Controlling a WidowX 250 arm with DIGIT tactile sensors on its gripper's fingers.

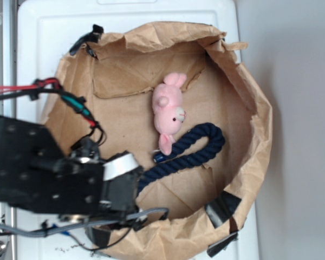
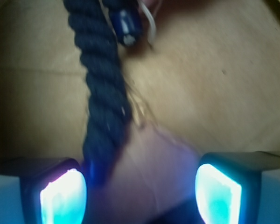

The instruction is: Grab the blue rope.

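**Rope by the pig**

We see the blue rope [image 1: 190, 147] bent like a hook, just below the pink pig [image 1: 169, 110], inside the paper bag [image 1: 249, 157]. Our gripper [image 2: 140, 193] is spread wide, the rope's end beside one finger [image 2: 63, 196].

Blue rope [image 1: 190, 151] beside pink plush [image 1: 169, 110]

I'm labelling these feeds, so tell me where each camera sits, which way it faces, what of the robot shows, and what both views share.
Exterior: mounted overhead, looking straight down into the brown paper basin holding the blue rope and a pink plush; the black arm and its cables enter from the picture's left.
Wrist: mounted on the arm, looking past the open gripper along the paper floor; both glowing fingertips frame the bottom edge.
Shared: the blue rope, including its capped end, and the paper floor.
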